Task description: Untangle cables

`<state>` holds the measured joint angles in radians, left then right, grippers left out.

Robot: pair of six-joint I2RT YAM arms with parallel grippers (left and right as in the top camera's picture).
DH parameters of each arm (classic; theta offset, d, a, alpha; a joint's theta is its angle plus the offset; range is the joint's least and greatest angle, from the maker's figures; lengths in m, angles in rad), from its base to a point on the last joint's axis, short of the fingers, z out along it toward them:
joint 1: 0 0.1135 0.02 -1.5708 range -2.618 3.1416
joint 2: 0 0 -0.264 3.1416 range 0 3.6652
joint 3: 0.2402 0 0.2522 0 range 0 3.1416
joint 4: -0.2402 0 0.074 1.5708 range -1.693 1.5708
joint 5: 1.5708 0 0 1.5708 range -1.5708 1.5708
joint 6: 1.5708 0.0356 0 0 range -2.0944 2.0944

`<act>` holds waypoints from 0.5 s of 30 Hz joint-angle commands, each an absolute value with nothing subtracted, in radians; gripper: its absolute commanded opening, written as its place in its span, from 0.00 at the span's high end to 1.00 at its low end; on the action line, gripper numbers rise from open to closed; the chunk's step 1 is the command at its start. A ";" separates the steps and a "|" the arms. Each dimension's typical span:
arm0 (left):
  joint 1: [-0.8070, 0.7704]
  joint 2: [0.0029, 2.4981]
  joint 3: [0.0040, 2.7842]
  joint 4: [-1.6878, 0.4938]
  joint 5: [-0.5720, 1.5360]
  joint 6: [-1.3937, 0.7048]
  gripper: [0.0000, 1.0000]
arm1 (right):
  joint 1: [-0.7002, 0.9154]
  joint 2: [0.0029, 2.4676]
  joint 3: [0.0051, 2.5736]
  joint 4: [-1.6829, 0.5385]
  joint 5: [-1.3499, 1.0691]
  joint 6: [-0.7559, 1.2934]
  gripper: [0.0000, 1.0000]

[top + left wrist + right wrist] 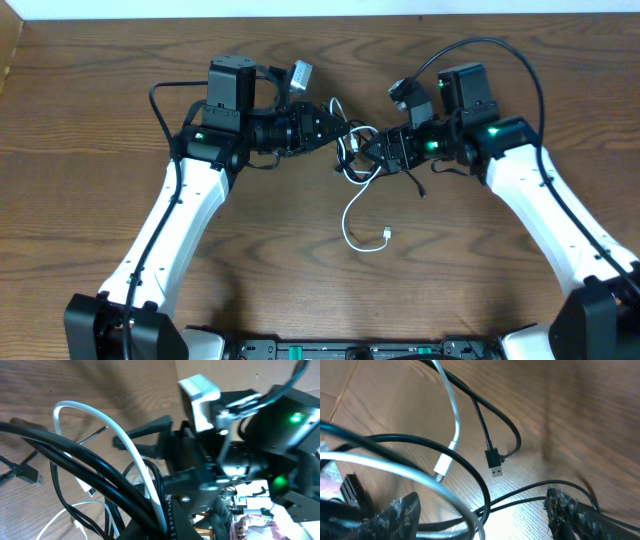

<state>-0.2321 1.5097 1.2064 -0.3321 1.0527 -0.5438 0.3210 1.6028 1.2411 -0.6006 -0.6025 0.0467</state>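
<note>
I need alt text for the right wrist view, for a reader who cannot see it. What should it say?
The right gripper is open over a wooden table, and tangled cables cross the gap between its fingers. A black cable ends in a USB plug near the centre, with the white cable and its white plug just left of it.

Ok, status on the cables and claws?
Left claw shut on the cables. Right claw open, more of them between its fingers. Not yet untangled; white cord hangs above table.
</note>
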 commanded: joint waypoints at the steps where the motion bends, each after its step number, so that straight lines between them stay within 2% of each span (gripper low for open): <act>1: -0.233 1.509 1.214 -0.324 1.085 -0.583 0.93 | 0.344 1.652 1.247 -0.582 -0.612 0.022 0.26; 4: -0.233 1.509 1.214 -0.326 1.085 -0.586 0.93 | 0.360 1.708 1.247 -0.537 -0.565 0.066 0.33; 5: -0.233 1.509 1.214 -0.328 1.085 -0.586 0.92 | 0.365 1.729 1.247 -0.517 -0.539 0.093 0.37; 7: -0.233 1.509 1.214 -0.335 1.085 -0.586 0.93 | 0.374 1.773 1.247 -0.485 -0.463 0.165 0.50; 9: -0.233 1.509 1.214 -0.335 1.085 -0.585 0.93 | 0.374 1.805 1.247 -0.474 -0.384 0.224 0.73; 10: -0.233 1.509 1.214 -0.335 1.085 -0.585 0.93 | 0.374 1.814 1.247 -0.474 -0.355 0.247 0.80; 13: -0.233 1.509 1.214 -0.335 1.072 -0.551 0.93 | 0.348 1.812 1.247 -0.480 -0.345 0.270 0.96; 15: -0.233 1.509 1.214 -0.350 1.031 -0.515 0.92 | 0.326 1.792 1.247 -0.490 -0.363 0.270 0.99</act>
